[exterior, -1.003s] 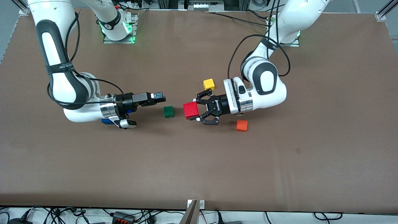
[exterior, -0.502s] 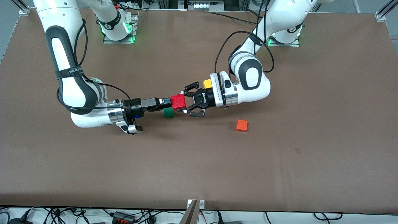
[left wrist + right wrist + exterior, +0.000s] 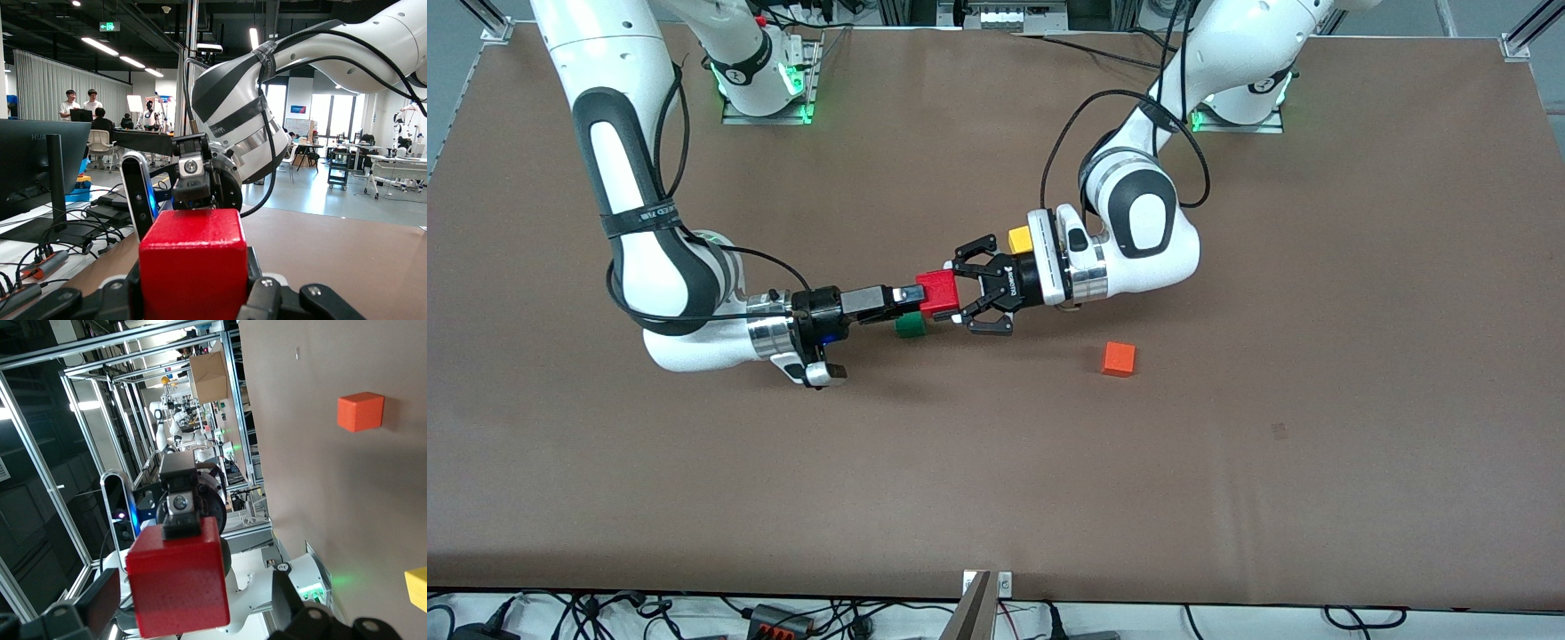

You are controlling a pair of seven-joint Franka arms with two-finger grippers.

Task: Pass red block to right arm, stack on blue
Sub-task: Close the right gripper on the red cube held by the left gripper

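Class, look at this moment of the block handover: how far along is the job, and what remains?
Done: the left end effector has picked up the red block and holds it above the green cube. In hand: the right end effector is at the block with its fingers open, so the handover is not complete. Left: the right arm must close on the block, the left must release, then the stacking; the blue cube is not clearly visible.
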